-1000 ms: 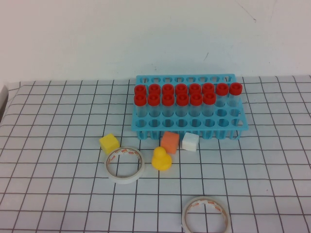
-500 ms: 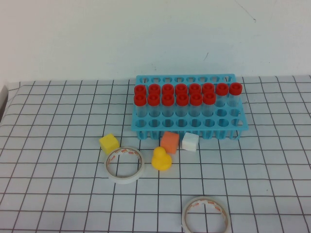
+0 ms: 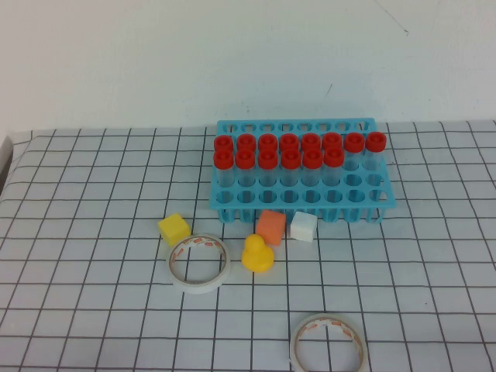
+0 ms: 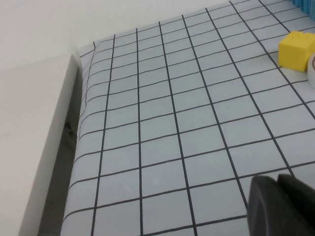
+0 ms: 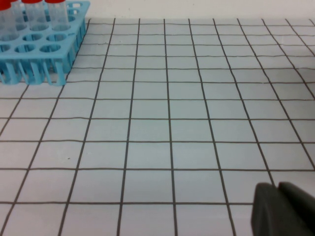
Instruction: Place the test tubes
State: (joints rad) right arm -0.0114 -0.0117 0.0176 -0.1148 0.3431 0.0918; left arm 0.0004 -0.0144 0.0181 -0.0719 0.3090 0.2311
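You get only the dark tips of the left gripper (image 4: 283, 206) and the right gripper (image 5: 283, 209), each pair pressed together; the frame edge cuts off the rest. Well ahead of the left claw, the yellow cube (image 4: 296, 49) is clipped, the tape roll (image 4: 312, 71) just beside it shows as a sliver, and the blue rack (image 4: 307, 2) as one corner. Far ahead of the right claw the blue rack is cut too, and its test tubes (image 5: 32, 17) lose most of their red caps. In the high view, the second tape ring (image 3: 328, 346) runs off the edge.
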